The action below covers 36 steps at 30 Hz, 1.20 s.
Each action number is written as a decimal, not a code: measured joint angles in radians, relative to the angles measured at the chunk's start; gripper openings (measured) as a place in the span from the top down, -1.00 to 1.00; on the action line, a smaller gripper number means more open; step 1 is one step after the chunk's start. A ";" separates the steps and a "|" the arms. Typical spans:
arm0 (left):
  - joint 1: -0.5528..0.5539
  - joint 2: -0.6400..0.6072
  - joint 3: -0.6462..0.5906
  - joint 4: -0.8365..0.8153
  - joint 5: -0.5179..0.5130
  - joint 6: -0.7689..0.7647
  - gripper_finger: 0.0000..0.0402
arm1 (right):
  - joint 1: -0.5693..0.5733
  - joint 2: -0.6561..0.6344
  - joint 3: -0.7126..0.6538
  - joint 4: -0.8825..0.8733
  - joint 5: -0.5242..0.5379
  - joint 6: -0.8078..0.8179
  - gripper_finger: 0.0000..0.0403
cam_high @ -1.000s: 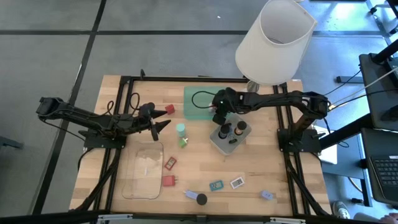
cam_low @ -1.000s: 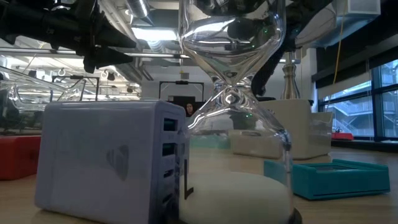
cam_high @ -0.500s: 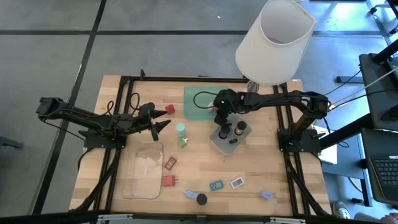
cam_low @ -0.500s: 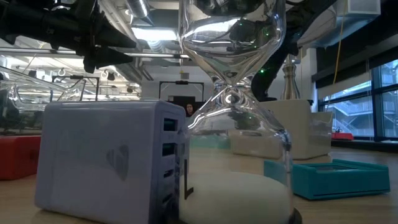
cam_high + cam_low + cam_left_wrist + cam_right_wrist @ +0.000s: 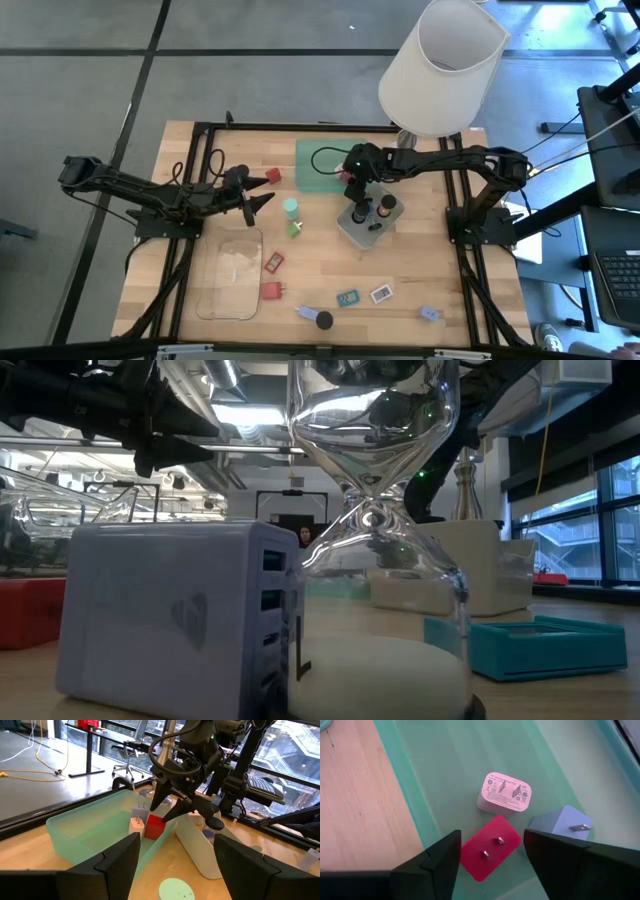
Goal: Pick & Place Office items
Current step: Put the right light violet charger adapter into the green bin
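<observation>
A red block (image 5: 490, 847) lies prongs up on the floor of the green tray (image 5: 322, 160), beside a pink plug (image 5: 505, 794) and a pale blue-grey plug (image 5: 560, 822). My right gripper (image 5: 491, 835) hangs open just above it, one finger on either side, clear of it. In the left wrist view the right gripper (image 5: 167, 805) stands over the same red block (image 5: 155, 826). My left gripper (image 5: 262, 190) waits open over the table's left middle. Nothing is between its fingers, and a teal disc (image 5: 290, 207) lies on the table just in front of it.
A grey tray (image 5: 350, 232) with black caps stands beside the green one, and a clear tray (image 5: 230, 272) lies near the left front. Red blocks, cards, a black cap (image 5: 323, 320) and pale pieces lie scattered toward the near edge. A white-shaded lamp (image 5: 440, 65) stands at the far right.
My right gripper has opened over the green tray and let go of the red block, which now lies on the tray floor. The arm has otherwise stayed in place.
</observation>
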State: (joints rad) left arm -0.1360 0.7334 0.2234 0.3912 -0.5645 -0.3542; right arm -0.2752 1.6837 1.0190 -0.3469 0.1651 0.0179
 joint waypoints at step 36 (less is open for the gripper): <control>0.000 0.000 0.000 0.000 -0.018 -0.002 -0.25 | 0.678 -0.231 0.147 -0.525 -0.262 0.460 -0.08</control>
State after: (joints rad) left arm -0.1359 0.7334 0.2234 0.3912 -0.5827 -0.3557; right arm 0.4025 1.4528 1.1664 -0.8719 -0.0970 0.4779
